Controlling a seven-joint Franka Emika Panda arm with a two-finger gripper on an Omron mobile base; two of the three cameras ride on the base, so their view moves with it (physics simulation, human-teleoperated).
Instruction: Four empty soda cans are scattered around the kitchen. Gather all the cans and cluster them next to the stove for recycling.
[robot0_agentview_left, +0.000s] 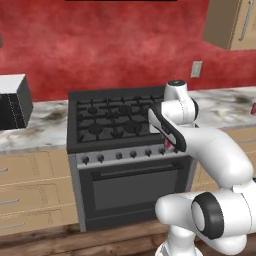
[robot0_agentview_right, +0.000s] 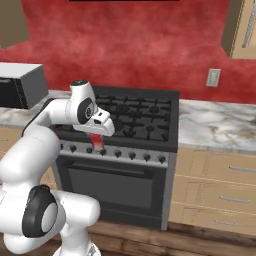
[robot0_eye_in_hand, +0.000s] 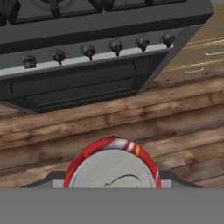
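Red soda can (robot0_eye_in_hand: 113, 164), mostly hidden behind the arm, sits clamped in the gripper (robot0_agentview_right: 97, 145) just in front of the stove (robot0_agentview_left: 120, 120) knobs, its lower body cut off.

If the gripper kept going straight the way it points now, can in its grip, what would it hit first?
Probably the wooden floor in front of the stove. The gripper points down, holding the red soda can clear of the stove's front; depth is uncertain.

Two red cans (robot0_eye_in_hand: 112, 164), one stove (robot0_agentview_left: 115, 120), one microwave (robot0_agentview_left: 14, 102).
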